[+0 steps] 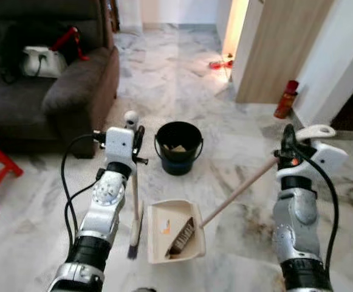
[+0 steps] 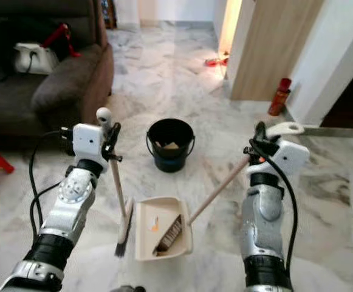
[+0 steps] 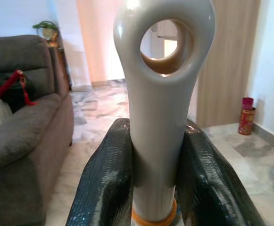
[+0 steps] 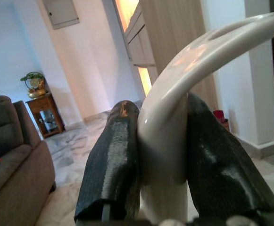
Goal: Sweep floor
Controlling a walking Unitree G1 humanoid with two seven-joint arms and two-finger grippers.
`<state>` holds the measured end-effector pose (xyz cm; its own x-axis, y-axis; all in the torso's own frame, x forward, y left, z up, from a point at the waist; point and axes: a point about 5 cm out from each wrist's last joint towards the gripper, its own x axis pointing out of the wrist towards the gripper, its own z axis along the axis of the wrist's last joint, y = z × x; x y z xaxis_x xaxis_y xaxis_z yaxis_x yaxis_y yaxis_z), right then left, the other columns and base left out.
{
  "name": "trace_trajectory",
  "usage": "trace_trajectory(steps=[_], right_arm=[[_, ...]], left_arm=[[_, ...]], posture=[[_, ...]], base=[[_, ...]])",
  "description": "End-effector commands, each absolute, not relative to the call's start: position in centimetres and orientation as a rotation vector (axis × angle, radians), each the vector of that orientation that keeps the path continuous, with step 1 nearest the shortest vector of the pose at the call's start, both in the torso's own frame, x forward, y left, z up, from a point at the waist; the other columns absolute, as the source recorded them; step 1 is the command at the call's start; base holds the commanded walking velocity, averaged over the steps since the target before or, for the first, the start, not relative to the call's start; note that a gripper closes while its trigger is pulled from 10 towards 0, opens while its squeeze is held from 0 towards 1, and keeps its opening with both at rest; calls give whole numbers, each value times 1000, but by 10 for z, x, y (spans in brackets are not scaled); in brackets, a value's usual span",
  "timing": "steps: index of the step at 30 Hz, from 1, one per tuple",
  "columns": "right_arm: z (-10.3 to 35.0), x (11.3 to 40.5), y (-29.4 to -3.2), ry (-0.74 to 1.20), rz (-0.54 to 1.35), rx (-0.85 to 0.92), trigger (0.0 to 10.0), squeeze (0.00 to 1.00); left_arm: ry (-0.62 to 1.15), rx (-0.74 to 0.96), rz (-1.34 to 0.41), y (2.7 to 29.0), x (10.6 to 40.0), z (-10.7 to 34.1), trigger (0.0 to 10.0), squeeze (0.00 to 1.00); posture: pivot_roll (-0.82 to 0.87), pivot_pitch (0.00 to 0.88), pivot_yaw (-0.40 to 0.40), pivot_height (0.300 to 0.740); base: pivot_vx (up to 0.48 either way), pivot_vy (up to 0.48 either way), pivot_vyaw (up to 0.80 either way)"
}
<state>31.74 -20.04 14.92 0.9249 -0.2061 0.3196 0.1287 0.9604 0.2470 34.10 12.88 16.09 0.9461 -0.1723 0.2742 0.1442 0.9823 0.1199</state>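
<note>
A: The left gripper [image 3: 155,155] — what are its two black fingers [image 3: 106,179] doing?

B: They are clamped on either side of the pale, glossy grey plastic handle of the small broom [image 1: 134,201], just under the handle's hanging hole. The broom hangs nearly straight down from that gripper, its dark bristles touching the white marble floor [image 1: 225,158].

A: And the right gripper [image 4: 162,155]?

B: Closed as well, pinching the curved cream plastic grip at the top of the long wooden-shafted dustpan [image 1: 175,231]. From that gripper the shaft slants down and toward the robot's left; the cream pan is held up off the floor, just beside the broom's bristles. A small brown hand brush and an orange scrap lie in the pan.

A: Anything beyond the grippers?

B: Ahead of them and between the two, a round black plastic bucket [image 1: 178,147] stands with scraps inside. Past the left gripper, further left, is a dark brown fabric sofa [image 1: 48,91]. Beyond the right gripper a red cylindrical can [image 1: 286,99] stands by the wall.
</note>
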Motion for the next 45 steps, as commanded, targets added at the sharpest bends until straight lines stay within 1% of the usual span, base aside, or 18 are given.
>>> trace_trajectory(steps=[1,2,3,5,9,12,15,31,33,38,45], right_arm=[[170,319,-203,-433,-175,236,10000,0],[180,319,-202,-473,-175,248,10000,0],[180,319,-202,-473,-175,248,10000,0],[206,319,-201,-574,-178,276,10000,0],[223,319,-201,-639,-188,281,10000,0],[248,316,-198,-731,-187,302,10000,0],[260,315,-195,-762,-184,310,10000,0],[262,313,-195,-754,-190,313,10000,0],[267,312,-188,-776,-171,319,10000,0],[267,313,-184,-775,-154,326,10000,0],[265,312,-184,-763,-151,323,10000,0]], left_arm=[[-341,110,-185,124,341,172,10000,0],[-341,111,-184,124,340,172,10000,0],[-341,111,-184,124,340,172,10000,0],[-342,113,-181,124,340,172,10000,0],[-343,111,-180,125,339,172,10000,0],[-346,112,-177,125,339,173,10000,0],[-346,112,-176,125,339,173,10000,0],[-346,112,-176,125,339,173,10000,0],[-364,123,-178,125,339,175,10000,0],[-376,129,-178,125,339,178,10000,0],[-375,130,-163,126,339,177,10000,0]], posture=[[112,53,-19,740],[112,54,-20,740],[112,54,-20,740],[112,54,-19,740],[110,55,-19,740],[107,56,-18,740],[108,57,-18,740],[108,57,-18,740],[116,34,-13,740],[117,41,-14,740],[114,52,-16,740]], base=[[0,0,0],[0,0,0],[0,0,0],[0,0,0],[0,0,0],[0,0,0],[0,0,0],[0,0,0],[0,0,0],[0,0,0],[256,0,0]])
